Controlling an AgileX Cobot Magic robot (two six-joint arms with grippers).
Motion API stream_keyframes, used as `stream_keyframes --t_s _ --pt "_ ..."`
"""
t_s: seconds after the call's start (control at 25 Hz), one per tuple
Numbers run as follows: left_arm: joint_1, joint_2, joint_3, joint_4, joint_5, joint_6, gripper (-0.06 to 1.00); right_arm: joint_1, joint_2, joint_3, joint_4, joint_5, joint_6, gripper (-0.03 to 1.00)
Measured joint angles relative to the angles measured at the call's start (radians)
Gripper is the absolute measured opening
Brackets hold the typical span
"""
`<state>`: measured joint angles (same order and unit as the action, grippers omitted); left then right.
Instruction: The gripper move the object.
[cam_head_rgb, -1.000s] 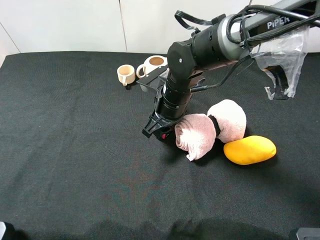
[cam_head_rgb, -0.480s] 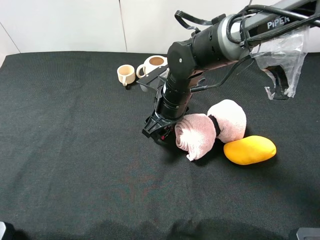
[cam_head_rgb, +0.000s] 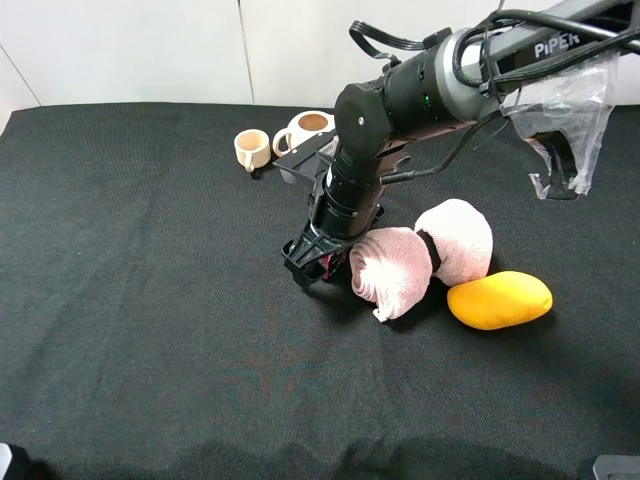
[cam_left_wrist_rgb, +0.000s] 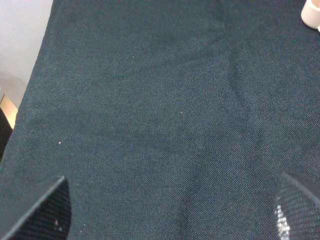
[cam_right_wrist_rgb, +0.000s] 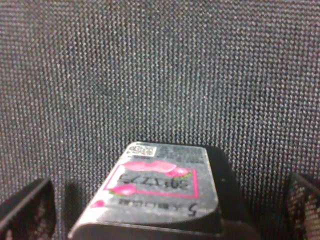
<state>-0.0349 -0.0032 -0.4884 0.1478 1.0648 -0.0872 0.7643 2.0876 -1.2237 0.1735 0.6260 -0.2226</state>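
Observation:
My right gripper (cam_head_rgb: 310, 258) is down on the black cloth, just left of the pink rolled towels. In the right wrist view the small black tin box (cam_right_wrist_rgb: 160, 197), with its pink and white label, lies between the two fingertips (cam_right_wrist_rgb: 25, 212), with gaps on both sides. The jaws stand wide apart, so the right gripper (cam_right_wrist_rgb: 165, 210) is open around the box. In the exterior high view only a bit of pink of the box (cam_head_rgb: 333, 266) shows beside the claw. My left gripper (cam_left_wrist_rgb: 170, 215) is open and empty over bare black cloth.
Two pink rolled towels (cam_head_rgb: 395, 270) (cam_head_rgb: 460, 240) lie right beside the box, with a yellow mango (cam_head_rgb: 499, 299) to their right. Two beige cups (cam_head_rgb: 252, 149) (cam_head_rgb: 308, 128) stand at the back. A clear plastic bag (cam_head_rgb: 565, 120) hangs at the upper right.
My right gripper has shifted slightly toward the back-left at the box. The towels, mango and cups have not moved.

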Motion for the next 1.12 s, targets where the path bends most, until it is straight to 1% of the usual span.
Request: stream_keyframes --t_s 0.36,0.68,0.76,0.96,1.12 --pt "0.000 0.000 0.000 0.000 0.000 0.000 0.85 0.000 -0.013 0.001 -0.004 0.009 -0.008 0.69" --pt "0.000 0.000 0.000 0.000 0.000 0.000 0.85 -0.004 -0.137 0.002 -0.056 0.019 -0.009 0.69" --pt "0.000 0.000 0.000 0.000 0.000 0.000 0.85 -0.016 -0.172 0.002 -0.060 0.037 0.000 0.69" --pt "0.000 0.000 0.000 0.000 0.000 0.000 0.85 -0.067 -0.268 0.002 -0.083 0.119 0.003 0.69" --pt "0.000 0.000 0.000 0.000 0.000 0.000 0.85 -0.127 -0.351 0.002 -0.091 0.166 0.006 0.69"
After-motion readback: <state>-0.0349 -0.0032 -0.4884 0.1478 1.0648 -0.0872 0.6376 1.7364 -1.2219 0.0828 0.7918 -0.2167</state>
